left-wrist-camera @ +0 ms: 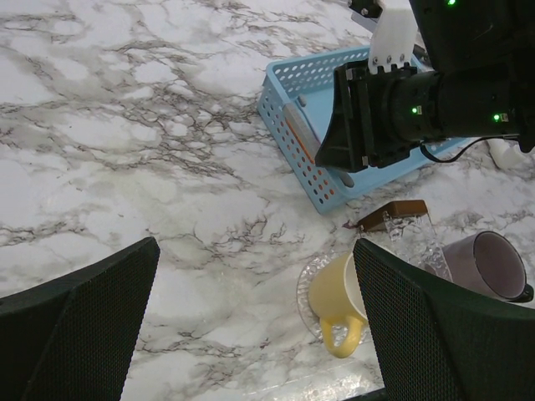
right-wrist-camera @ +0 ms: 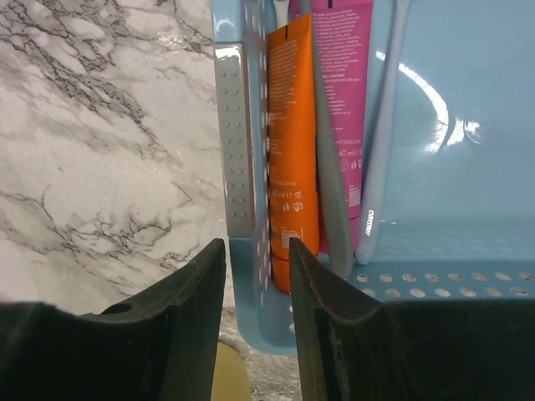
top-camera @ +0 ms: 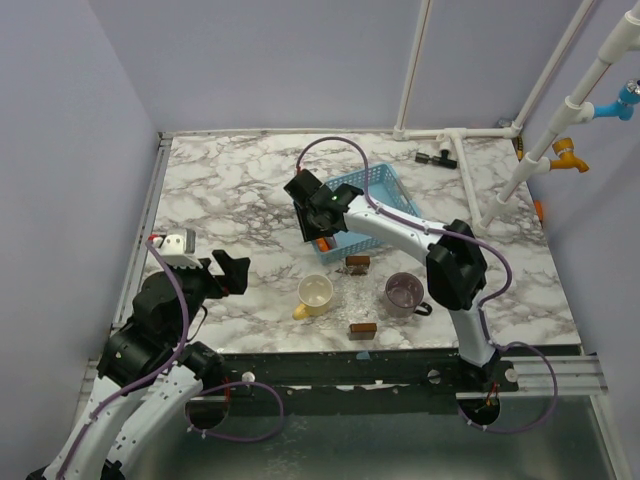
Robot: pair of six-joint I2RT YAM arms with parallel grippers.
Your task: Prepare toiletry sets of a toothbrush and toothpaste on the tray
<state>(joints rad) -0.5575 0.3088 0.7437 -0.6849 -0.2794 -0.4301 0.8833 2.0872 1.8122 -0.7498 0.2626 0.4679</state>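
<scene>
The right gripper (right-wrist-camera: 257, 251) hangs over the near left corner of the pale blue plastic basket (right-wrist-camera: 435, 280), its dark fingers only narrowly apart. Whether they touch anything is hard to tell. Just beyond the tips, a flat grey handle (right-wrist-camera: 237, 142) studded with small grip dots is set into the basket's rim. Beside it lie a glossy orange toothpaste tube (right-wrist-camera: 292, 159), a slim grey-green brush (right-wrist-camera: 333, 192), a pink tube (right-wrist-camera: 343, 75) and a pale, slender brush (right-wrist-camera: 380, 142). The basket's wall is pierced with rows of round holes. The left gripper (left-wrist-camera: 255, 334), with mesh-textured pads, is spread wide above the veined marble table (left-wrist-camera: 125, 150), well apart from the basket. A rounded yellow mug (left-wrist-camera: 334, 292) stands near it
</scene>
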